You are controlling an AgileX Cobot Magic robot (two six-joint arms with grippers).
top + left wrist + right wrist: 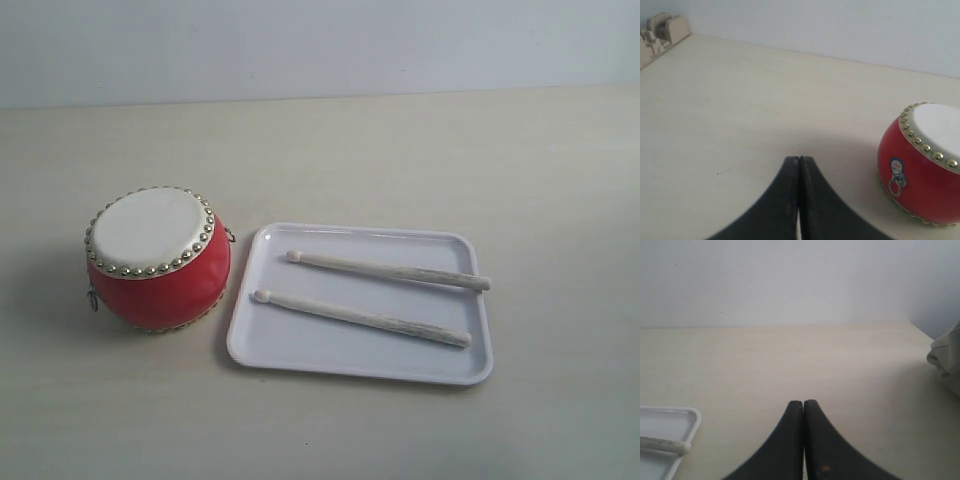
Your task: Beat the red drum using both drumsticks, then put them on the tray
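Observation:
The red drum (158, 259) stands on the pale table, left of the white tray (290, 352). Two pale drumsticks lie in the tray, nearly parallel: the far one (390, 270) and the near one (360, 317), bead tips toward the drum. Neither gripper shows in the exterior view. In the left wrist view my left gripper (799, 160) is shut with nothing in it, over bare table, with the drum (922, 172) off to one side. My right gripper (803, 403) is shut and empty too; a corner of the tray (690, 415) and one drumstick end (665, 444) show beside it.
A beige fixture (660, 32) sits at a table corner in the left wrist view. A pale cloth-like object (947, 357) lies at the table edge in the right wrist view. A plain light wall runs behind the table.

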